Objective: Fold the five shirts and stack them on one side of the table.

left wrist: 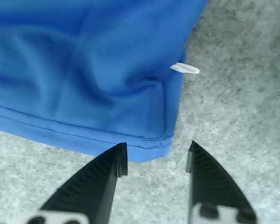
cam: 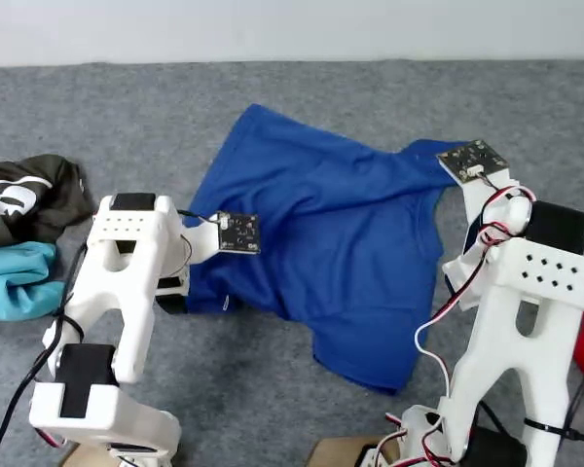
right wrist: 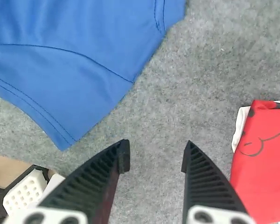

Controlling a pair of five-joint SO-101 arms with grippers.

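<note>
Folding looked barely begun: blue shirt (cam: 321, 243) lay unfolded mid-frame, left gripper (left wrist: 156, 161) and right gripper (right wrist: 154, 158) both gaped empty near its edges.

Robotics laboratory bench. The white printed left arm (cam: 127, 263) and right arm (cam: 526, 311), with exposed wires (cam: 493, 232) and a bare circuit board (cam: 238, 232), flank the blue shirt (cam: 331, 243) on a grey felt-covered table (cam: 273, 399). A plain white wall (cam: 292, 29) rises beyond the shirt.
</note>
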